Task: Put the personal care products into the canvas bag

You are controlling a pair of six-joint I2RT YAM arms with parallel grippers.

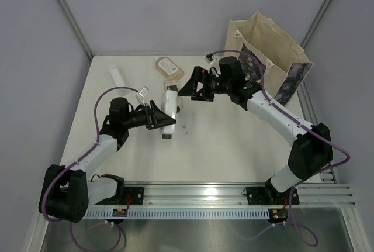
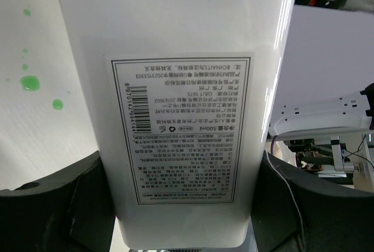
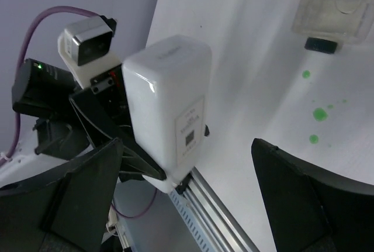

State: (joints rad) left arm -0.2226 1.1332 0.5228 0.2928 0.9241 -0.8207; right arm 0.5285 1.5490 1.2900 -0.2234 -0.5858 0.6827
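Note:
My left gripper (image 1: 156,116) (image 2: 184,211) is shut on a white rectangular bottle (image 1: 170,109) (image 2: 181,88) with a printed label and a dark cap end, holding it at mid-table. My right gripper (image 1: 190,86) (image 3: 193,199) is open and empty, facing the far end of that bottle (image 3: 169,100) with a gap between them. A beige pouch (image 1: 165,65) and a clear black-capped bottle (image 1: 173,83) (image 3: 333,3) lie behind it. A white tube (image 1: 118,77) lies at the far left. The cream canvas bag (image 1: 266,41) stands open at the far right. Other products are out of view.
Small green spots (image 1: 186,127) (image 2: 30,82) (image 3: 319,113) mark the white table. An aluminium rail (image 1: 234,193) runs along the near edge. Grey walls close the back and sides.

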